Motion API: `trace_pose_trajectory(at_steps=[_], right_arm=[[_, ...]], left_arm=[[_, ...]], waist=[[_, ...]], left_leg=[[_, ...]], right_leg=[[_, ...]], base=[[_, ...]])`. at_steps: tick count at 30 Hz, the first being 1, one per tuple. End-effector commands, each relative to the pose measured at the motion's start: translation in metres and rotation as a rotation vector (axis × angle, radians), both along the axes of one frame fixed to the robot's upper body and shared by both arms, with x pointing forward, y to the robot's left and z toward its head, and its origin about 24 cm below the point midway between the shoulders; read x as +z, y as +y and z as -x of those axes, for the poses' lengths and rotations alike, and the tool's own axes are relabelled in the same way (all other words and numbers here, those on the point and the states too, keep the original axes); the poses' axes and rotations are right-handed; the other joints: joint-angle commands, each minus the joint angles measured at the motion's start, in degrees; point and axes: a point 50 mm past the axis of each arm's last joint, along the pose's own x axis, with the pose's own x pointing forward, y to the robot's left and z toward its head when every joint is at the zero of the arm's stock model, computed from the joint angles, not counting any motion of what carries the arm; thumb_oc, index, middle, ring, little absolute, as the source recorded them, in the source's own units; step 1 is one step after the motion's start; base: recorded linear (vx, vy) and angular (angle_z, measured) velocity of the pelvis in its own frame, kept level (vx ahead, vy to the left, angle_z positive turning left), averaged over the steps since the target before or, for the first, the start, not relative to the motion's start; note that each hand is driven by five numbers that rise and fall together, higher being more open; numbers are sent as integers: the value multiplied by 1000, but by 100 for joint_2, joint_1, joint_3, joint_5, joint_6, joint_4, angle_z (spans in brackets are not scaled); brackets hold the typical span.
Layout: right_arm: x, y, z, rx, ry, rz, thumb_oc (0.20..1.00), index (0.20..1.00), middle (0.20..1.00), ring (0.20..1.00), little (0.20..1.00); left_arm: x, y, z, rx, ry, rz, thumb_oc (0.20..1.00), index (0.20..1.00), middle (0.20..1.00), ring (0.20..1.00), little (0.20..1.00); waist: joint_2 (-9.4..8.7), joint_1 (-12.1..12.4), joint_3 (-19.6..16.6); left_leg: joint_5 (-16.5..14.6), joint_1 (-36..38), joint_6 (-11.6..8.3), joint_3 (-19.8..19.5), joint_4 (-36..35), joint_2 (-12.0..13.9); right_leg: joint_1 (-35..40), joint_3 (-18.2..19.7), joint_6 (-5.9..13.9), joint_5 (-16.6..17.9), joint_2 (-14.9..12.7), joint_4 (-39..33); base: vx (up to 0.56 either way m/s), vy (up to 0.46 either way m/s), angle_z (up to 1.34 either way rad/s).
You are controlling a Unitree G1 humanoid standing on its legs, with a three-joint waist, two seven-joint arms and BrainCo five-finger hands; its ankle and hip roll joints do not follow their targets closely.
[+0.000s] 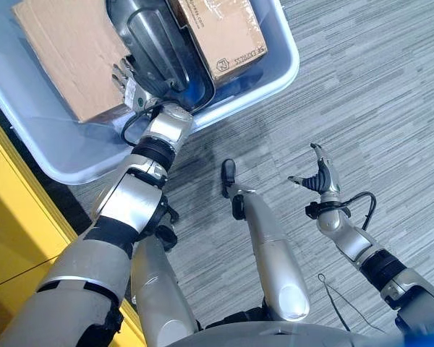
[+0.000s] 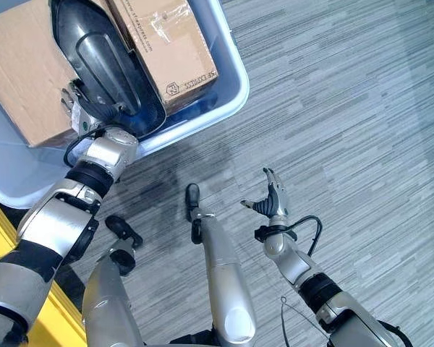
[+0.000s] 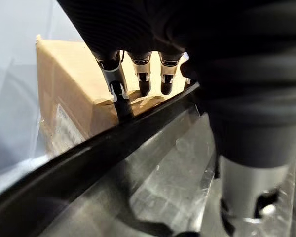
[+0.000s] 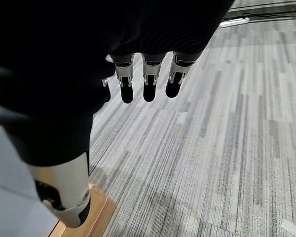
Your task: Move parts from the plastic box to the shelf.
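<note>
Reaching into the plastic box (image 1: 275, 79) in the left eye view: left hand (image 1: 134, 87) at the black moulded part (image 1: 155, 43), between two cardboard boxes (image 1: 72, 50). Right hand (image 2: 269, 199) idle over carpet, fingers apart.

Seen from the left wrist: fingers (image 3: 119, 94) hooked over the part's rim, thumb inside. Lifting out probably next.

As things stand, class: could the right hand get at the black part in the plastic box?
Probably not: the right hand hangs open over carpet, apart from the plastic box; the left hand is already at the black part.
</note>
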Motion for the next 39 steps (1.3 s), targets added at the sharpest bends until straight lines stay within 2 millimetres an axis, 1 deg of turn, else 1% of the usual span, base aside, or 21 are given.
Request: trace_pose_trajectory(at_steps=[1,2,3,4,5,6,7,8,10,11,13,20,23,25,28,32,34,38,39], right_arm=[[15,-8,0,-28,-79,-14,1000,1000,1000,1000,1000],[14,-8,1,-30,-79,-14,1000,1000,1000,1000,1000],[14,-7,2,-29,-82,-11,1000,1000,1000,1000,1000],[14,-7,2,-32,-83,-12,1000,1000,1000,1000,1000],[13,-7,3,-38,-88,-9,1000,1000,1000,1000,1000],[12,-8,4,-41,-85,-10,1000,1000,1000,1000,1000],[11,-8,4,-45,-81,-11,1000,1000,1000,1000,1000],[10,-8,5,-50,-80,-11,1000,1000,1000,1000,1000],[11,-9,6,-66,-92,-25,1000,1000,1000,1000,1000],[11,-9,5,-63,-94,-26,1000,1000,1000,1000,1000],[10,-7,5,-52,-89,-23,1000,1000,1000,1000,1000],[3,-5,7,-67,-62,-35,1000,1000,1000,1000,1000],[-1,-1,7,-54,-56,-37,1000,1000,1000,1000,1000],[-1,-1,8,-53,-56,-38,1000,1000,1000,1000,1000],[-2,0,9,-49,-56,-39,1000,1000,1000,1000,1000],[-3,0,12,-37,-57,-29,1000,1000,1000,1000,1000],[-6,-1,15,-34,-59,-16,1000,1000,1000,1000,1000],[-8,-1,18,-22,-61,3,1000,1000,1000,1000,1000],[-9,-2,20,-16,-61,9,1000,1000,1000,1000,1000]], left_arm=[[-155,-19,45,-47,576,370,1000,1000,1000,1000,1000],[-158,-20,46,-49,582,398,1000,1000,1000,1000,1000],[-158,-19,46,-38,550,431,470,470,470,470,470],[-158,-19,45,-47,539,461,200,200,200,200,200],[-159,-20,45,-41,515,521,200,200,200,200,200],[-160,-20,46,-21,496,538,200,200,200,200,200],[-160,-20,46,-24,501,532,200,200,200,200,200],[-162,-21,47,-55,537,472,200,200,200,200,200],[-166,-19,51,-6,531,466,200,200,200,200,200],[-164,-15,51,14,521,449,200,200,200,200,200],[-162,-12,50,17,522,438,200,200,200,200,200],[-164,-2,54,98,516,438,200,200,200,200,200],[-159,4,52,121,468,447,200,200,200,200,200],[-159,4,52,119,458,448,200,200,200,200,200],[-156,4,49,107,395,437,200,200,200,200,200],[-137,1,37,27,216,396,200,200,200,200,200],[-129,-2,35,19,155,385,200,200,200,200,200],[-117,0,33,13,50,324,200,200,200,200,200],[-109,1,32,20,8,324,200,200,200,200,200]], waist=[[-90,-273,313],[-81,-274,313],[-78,-274,313],[-86,-279,313],[-91,-277,313],[-102,-278,313],[-111,-263,313],[-121,-248,313],[-144,-238,313],[-155,-233,313],[-152,-233,313],[-106,-187,313],[-128,-153,313],[-131,-146,313],[-135,-127,313],[-133,-116,313],[-88,-90,313],[-8,-19,313],[26,21,313]], left_leg=[[131,-325,-467,-229,792,633],[133,-354,-471,-236,811,638],[107,-404,-459,-251,833,634],[105,-417,-462,-255,837,632],[78,-491,-450,-283,903,628],[32,-543,-432,-294,941,623],[15,-585,-426,-317,970,617],[-14,-647,-413,-341,1006,613],[-50,-707,-392,-355,1041,593],[-91,-751,-380,-375,1084,597],[-134,-791,-364,-377,1114,595],[-102,-840,-381,-381,1061,574],[-137,-840,-368,-405,1091,597],[-135,-838,-369,-406,1092,607],[-118,-777,-368,-408,1068,617],[-126,-599,-348,-355,1034,659],[-115,-444,-338,-323,989,656],[-48,-158,-335,-252,875,673],[-9,12,-335,-219,823,703]], right_leg=[[-59,-514,346,317,-213,82],[-88,-506,335,311,-208,81],[-139,-508,330,314,-211,93],[-150,-511,328,324,-208,77],[-207,-500,321,327,-209,92],[-236,-504,327,330,-215,101],[-246,-512,332,335,-214,97],[-283,-530,339,350,-223,114],[-315,-545,343,357,-213,132],[-340,-557,346,354,-230,156],[-368,-555,353,358,-243,168],[-381,-558,369,397,-263,84],[-343,-583,378,386,-289,86],[-338,-588,376,381,-294,91],[-263,-599,374,367,-289,72],[-113,-610,357,284,-289,100],[15,-606,354,242,-288,88],[251,-631,335,142,-295,109],[406,-654,320,68,-302,132]], base=[[11,-17,-7],[12,-35,-6],[7,-41,-4],[-1,-37,-2],[0,0,0],[-7,-30,5],[-7,-35,5],[-4,-34,4],[0,-4,2],[1,-4,6],[3,-11,5],[0,0,0],[0,0,0],[0,0,0],[0,0,0],[-9,47,2],[-13,70,2],[-14,86,3],[0,112,10]])
